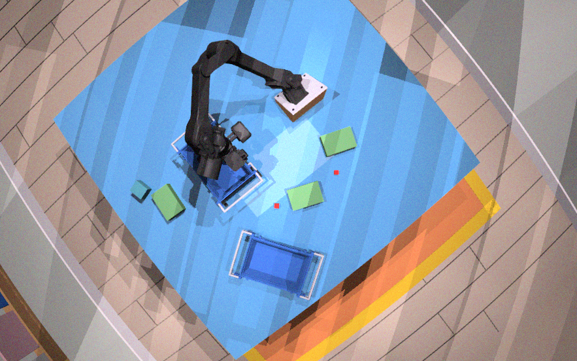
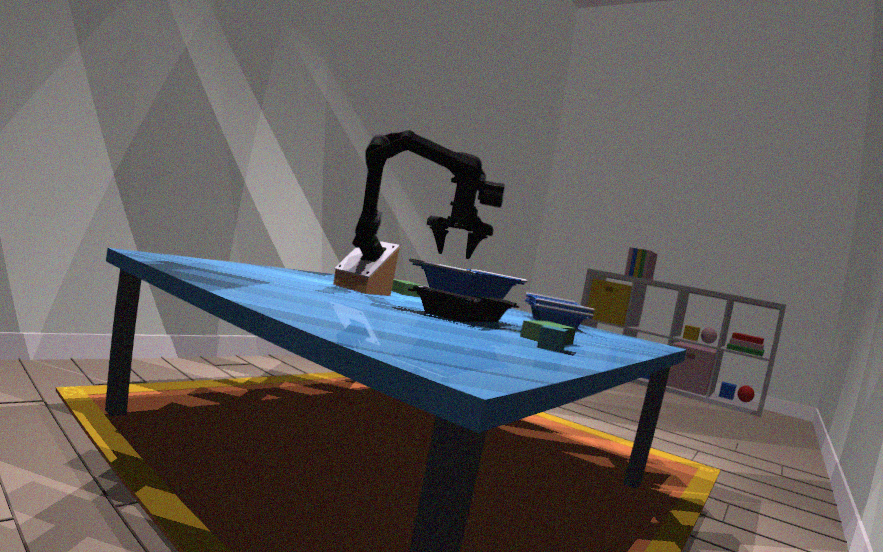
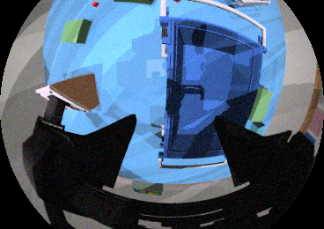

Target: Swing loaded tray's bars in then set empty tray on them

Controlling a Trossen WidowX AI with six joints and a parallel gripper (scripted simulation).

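The hand (image 2: 459, 241) hangs above the stack with its jaws spread wide and nothing between them — I read this as the moment just after release. Directly below it, the empty tray (image 2: 468, 277) sits raised over the loaded tray (image 2: 463, 305), which shows dark beneath; in the exterior view the upper tray looks roughly level and does not appear to have dropped inside. From the wrist view I see the upper tray's blue floor (image 3: 206, 92) with a white wire bar (image 3: 218, 4) curving round its far end (whether that bar belongs to the upper or the lower tray I cannot tell). A third tray (image 1: 277, 263) lies on the tabletop (image 1: 371, 134) well apart from the stack, and green blocks (image 1: 304, 195) lie off to either side. In my judgement the placing is done; what remains is to lift straight up — clear of the rim — without nudging the stack.
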